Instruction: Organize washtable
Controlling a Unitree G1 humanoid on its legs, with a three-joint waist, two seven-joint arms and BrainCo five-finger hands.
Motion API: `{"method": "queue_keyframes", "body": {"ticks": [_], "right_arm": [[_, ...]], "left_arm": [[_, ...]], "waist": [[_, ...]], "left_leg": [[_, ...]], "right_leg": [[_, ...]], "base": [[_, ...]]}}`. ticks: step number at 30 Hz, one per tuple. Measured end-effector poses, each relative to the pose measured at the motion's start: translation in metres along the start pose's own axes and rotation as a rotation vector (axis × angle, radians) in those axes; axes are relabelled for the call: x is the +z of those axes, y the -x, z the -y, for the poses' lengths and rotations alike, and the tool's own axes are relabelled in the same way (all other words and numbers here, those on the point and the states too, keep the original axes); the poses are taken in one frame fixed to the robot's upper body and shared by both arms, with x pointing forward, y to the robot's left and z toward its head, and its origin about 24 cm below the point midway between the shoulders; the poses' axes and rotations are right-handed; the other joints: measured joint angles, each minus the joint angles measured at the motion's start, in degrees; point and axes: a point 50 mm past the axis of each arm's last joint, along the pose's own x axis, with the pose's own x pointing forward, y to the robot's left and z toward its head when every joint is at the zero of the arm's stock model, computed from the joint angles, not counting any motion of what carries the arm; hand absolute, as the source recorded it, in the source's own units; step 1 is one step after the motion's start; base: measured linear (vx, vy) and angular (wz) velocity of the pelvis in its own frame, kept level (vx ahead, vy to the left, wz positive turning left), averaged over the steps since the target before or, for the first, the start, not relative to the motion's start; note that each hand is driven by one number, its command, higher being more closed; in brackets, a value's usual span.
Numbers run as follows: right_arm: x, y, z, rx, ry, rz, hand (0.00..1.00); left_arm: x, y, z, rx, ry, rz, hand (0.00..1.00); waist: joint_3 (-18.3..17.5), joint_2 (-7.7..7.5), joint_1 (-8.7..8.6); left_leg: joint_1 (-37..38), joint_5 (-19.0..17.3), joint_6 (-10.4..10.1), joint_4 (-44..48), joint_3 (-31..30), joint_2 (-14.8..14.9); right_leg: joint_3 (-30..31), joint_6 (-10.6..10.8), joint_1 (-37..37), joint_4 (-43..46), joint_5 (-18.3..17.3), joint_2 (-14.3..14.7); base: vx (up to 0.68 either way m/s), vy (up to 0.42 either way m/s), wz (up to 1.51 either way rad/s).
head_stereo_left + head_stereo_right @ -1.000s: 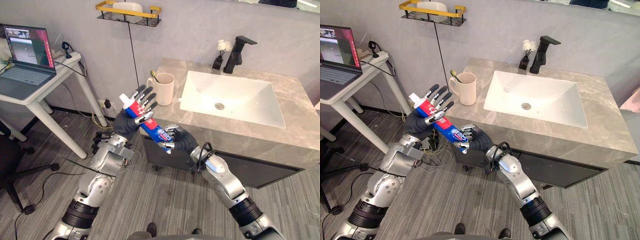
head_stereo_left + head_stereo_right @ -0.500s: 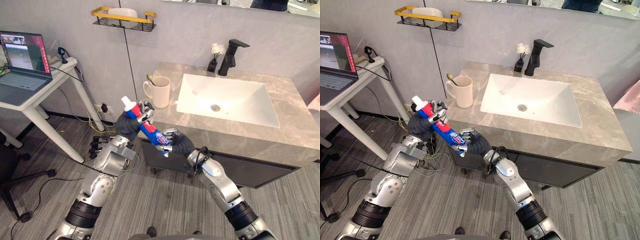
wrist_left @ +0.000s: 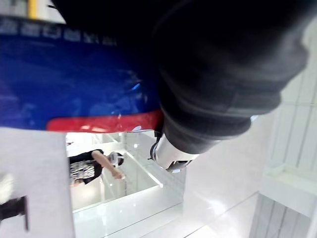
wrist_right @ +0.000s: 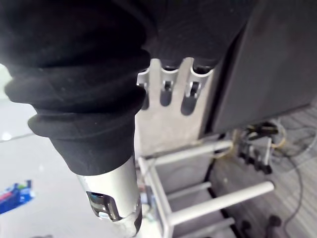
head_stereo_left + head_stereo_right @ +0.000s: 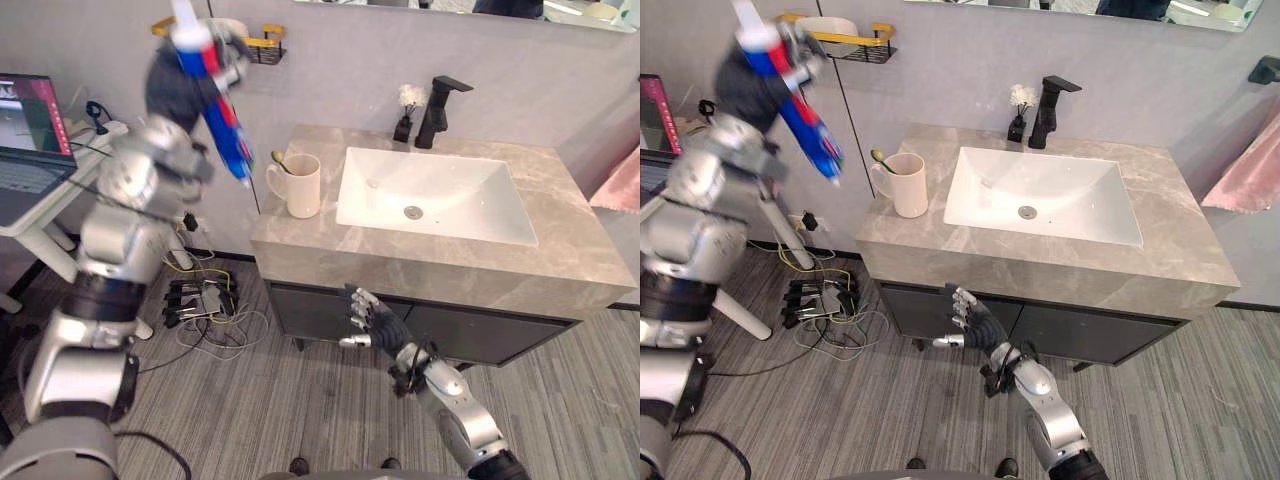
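**Toothpaste tube** [image 5: 224, 128]: blue body with a red band and a white cap. It is held high in the air to the left of the counter, cap uppermost and tilted. The flat lower end points down toward the mug but is clear of it. There is pale lettering on the blue body, too small to read.

**Left hand** [image 5: 178, 78]: up at the level of the wall shelf, fingers curled round the upper part of the tube. In the left wrist view the blue and red body lies against the dark cover.

**Right hand** [image 5: 364, 316]: low, in front of the dark cabinet [image 5: 312, 312] under the counter. Its fingers are straight and spread, holding nothing.

**Counter** [image 5: 400, 262]: grey marbled stone with a white rectangular basin [image 5: 480, 205] set into it.

**Mug** [image 5: 301, 187]: cream, on the counter's left end beside the basin. A utensil with a pale green end [image 5: 279, 158] stands in it.

**Tap** [image 5: 439, 96]: black, behind the basin at the wall.

**Vase** [image 5: 404, 112]: small and dark with white flowers, just left of the tap.

**Wall shelf** [image 5: 846, 38]: black wire with a yellow rim, holding a white item. It is on the wall to the left of the counter.

**Laptop** [image 5: 28, 128]: open, screen lit, on a white table at far left.

**Towel** [image 5: 1246, 168]: pink, hanging at far right.

**Power strips and cables** [image 5: 196, 300]: on the floor by the wall.
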Motion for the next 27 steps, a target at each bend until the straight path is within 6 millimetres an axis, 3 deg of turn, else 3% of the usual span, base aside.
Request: {"method": "queue_keyframes", "body": {"ticks": [3,8,11,15,20,27], "right_arm": [[-0.01,0.003,-0.011,0.045,-0.017,-0.034,0.0],[-0.016,0.008,-0.014,0.056,-0.037,-0.049,0.0],[-0.018,0.012,-0.017,0.056,-0.038,-0.055,0.0],[-0.024,0.023,-0.019,0.039,-0.034,-0.075,0.0],[-0.026,0.027,-0.018,0.026,-0.013,-0.089,0.0],[-0.025,0.031,-0.009,-0.018,-0.004,-0.084,0.0]], "left_arm": [[0.016,-0.013,-0.01,0.042,-0.036,0.043,1.0],[0.027,-0.023,-0.002,0.052,-0.055,0.108,1.0],[0.043,-0.033,-0.001,0.08,-0.102,0.174,1.0],[0.076,-0.047,0.007,0.086,-0.223,0.298,1.0],[0.081,-0.048,0.009,0.096,-0.288,0.321,1.0],[0.1,-0.059,0.009,0.138,-0.315,0.376,1.0]], "waist": [[-0.04,-0.06,-0.68],[-0.29,-0.61,-1.44],[-0.13,-2.03,-1.77],[0.41,-4.19,-3.44],[1.24,-4.51,-3.76],[5.0,-4.65,-4.23]], "left_leg": [[-0.12,0.01,0.0,0.12,0.26,0.0],[-2.19,0.01,0.01,0.23,0.39,-0.03],[-4.73,0.03,0.05,1.07,1.26,0.05],[-7.84,0.05,0.07,2.14,1.81,0.12],[-9.48,0.05,0.06,2.25,3.03,0.29],[-11.56,0.05,0.07,2.93,3.5,0.54]], "right_leg": [[0.79,0.02,-0.1,-0.03,0.13,0.02],[1.38,-0.08,-2.69,-0.11,0.67,0.0],[2.44,-0.42,-5.0,-0.13,1.55,0.05],[3.09,-0.95,-7.89,-0.13,2.34,-0.25],[4.32,-1.07,-10.06,-0.12,2.75,-0.14],[5.25,-1.56,-12.14,0.1,3.31,0.2]], "base": [[0.05,0.004,-0.1],[0.0,0.01,-0.04],[-0.02,0.024,-0.16],[-0.02,0.032,-0.07],[0.0,0.019,-0.12],[0.04,0.007,-0.04]]}}
